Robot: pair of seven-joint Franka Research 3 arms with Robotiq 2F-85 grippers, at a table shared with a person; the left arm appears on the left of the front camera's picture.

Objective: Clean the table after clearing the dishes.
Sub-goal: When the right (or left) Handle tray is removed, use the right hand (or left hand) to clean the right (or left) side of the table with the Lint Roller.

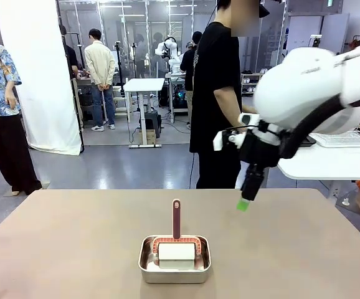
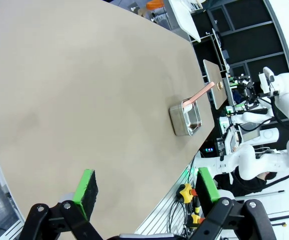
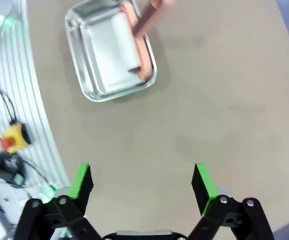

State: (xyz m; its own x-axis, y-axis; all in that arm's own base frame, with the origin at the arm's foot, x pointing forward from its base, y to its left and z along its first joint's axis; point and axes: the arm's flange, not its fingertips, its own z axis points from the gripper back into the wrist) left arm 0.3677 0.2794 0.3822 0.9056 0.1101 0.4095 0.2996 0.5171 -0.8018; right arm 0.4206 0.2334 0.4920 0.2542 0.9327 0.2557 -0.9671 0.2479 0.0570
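Observation:
The tan-brown table [image 1: 74,237] carries a small steel pan [image 1: 174,258] near its front middle. In the pan lies a white pad with a pink frame, and its pink handle [image 1: 176,218] stands upright. My right gripper [image 1: 245,200] hangs above the table, behind and to the right of the pan. In the right wrist view the right gripper [image 3: 142,181] is open and holds nothing, with the pan [image 3: 112,50] ahead of it. My left gripper [image 2: 147,186] is open and holds nothing over the table's edge, far from the pan [image 2: 187,117]. The dishes are out of view.
A person in black [image 1: 220,93] stands at the table's far side, just behind my right arm. A white-topped table [image 1: 329,163] with a wire rack stands at the right. Cables and a yellow switch box [image 3: 12,136] lie along the table's near edge.

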